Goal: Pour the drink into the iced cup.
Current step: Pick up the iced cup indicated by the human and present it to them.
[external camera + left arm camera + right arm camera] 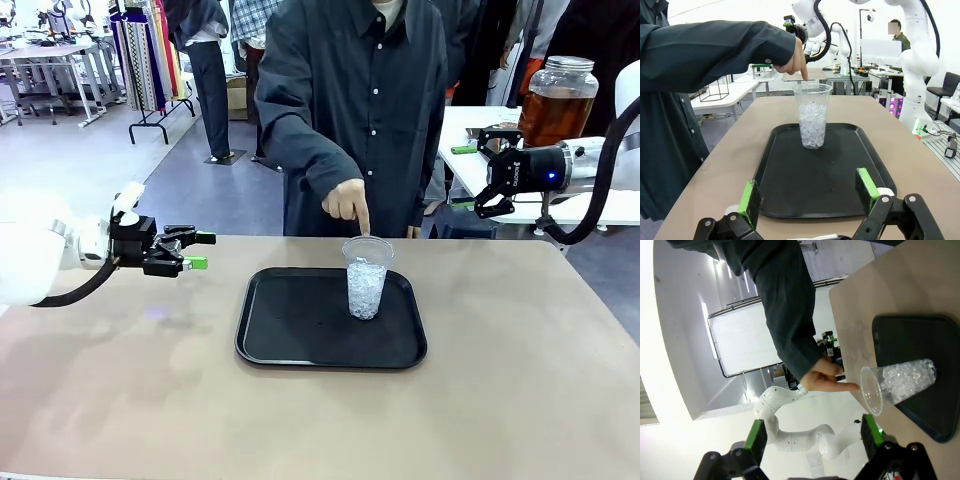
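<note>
A clear plastic cup (367, 278) partly filled with ice stands upright at the back of a black tray (300, 340). A person's hand (350, 203) points one finger down at its rim. The amber drink fills a large glass jar (556, 100) with a metal lid on a white side table at the far right. My left gripper (198, 251) hovers open left of the tray, facing the cup (812, 117). My right gripper (475, 178) hangs open high above the right part of the table, in front of the jar. The right wrist view has the cup (900, 382) sideways with the pointing hand (827, 380) at its rim.
The person in a dark shirt (350, 100) stands at the far edge, close behind the tray. The white side table (470, 150) with the jar sits behind the right arm. Bare tabletop (520, 400) surrounds the tray.
</note>
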Robot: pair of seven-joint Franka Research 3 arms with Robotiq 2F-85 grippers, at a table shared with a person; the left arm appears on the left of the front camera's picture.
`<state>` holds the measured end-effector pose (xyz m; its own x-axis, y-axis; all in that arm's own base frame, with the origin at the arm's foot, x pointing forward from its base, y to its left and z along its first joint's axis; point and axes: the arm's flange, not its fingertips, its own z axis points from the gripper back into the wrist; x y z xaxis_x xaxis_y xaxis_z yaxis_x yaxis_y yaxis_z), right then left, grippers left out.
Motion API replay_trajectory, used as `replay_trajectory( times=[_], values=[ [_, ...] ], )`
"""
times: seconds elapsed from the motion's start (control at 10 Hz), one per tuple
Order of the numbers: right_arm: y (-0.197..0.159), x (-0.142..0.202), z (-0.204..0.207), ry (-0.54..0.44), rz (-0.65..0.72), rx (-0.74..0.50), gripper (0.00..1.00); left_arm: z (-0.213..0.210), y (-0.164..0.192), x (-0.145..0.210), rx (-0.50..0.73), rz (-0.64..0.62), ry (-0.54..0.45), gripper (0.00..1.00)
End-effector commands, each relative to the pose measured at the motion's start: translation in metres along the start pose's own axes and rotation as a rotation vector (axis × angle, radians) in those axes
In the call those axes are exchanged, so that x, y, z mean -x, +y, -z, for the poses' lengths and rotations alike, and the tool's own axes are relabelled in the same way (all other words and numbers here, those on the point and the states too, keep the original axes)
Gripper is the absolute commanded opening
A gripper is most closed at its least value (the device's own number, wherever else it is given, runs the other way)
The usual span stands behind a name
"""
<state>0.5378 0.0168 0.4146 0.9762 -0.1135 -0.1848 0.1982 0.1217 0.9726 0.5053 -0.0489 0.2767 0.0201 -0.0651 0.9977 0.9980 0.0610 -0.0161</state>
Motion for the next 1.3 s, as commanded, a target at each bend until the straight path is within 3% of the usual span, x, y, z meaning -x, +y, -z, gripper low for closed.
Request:
replay_trajectory(
  times=[0.0,0.9,1.0,1.1,1.2],
  values=[
    [0.0015,-0.0003,-0.0005,-0.001,-0.002,0.000,1.00,-0.0003,-0.0009,-0.0010,-0.002,0.001,0.000,1.00],
    [0.0000,0.0000,0.0000,0.000,0.000,0.000,1.00,-0.0003,-0.0009,-0.0010,-0.002,0.001,0.000,1.00],
    [-0.0005,0.0005,0.0017,-0.010,-0.086,0.000,1.00,-0.0003,-0.0009,-0.0010,-0.002,0.001,0.000,1.00],
    [-0.0027,0.0011,0.0042,-0.055,-0.266,0.013,1.00,-0.0003,-0.0009,-0.0010,-0.002,0.001,0.000,1.00],
    [-0.0066,0.0024,0.0083,-0.037,-0.396,-0.006,1.00,-0.0003,-0.0009,-0.0010,-0.002,0.001,0.000,1.00]
  ],
)
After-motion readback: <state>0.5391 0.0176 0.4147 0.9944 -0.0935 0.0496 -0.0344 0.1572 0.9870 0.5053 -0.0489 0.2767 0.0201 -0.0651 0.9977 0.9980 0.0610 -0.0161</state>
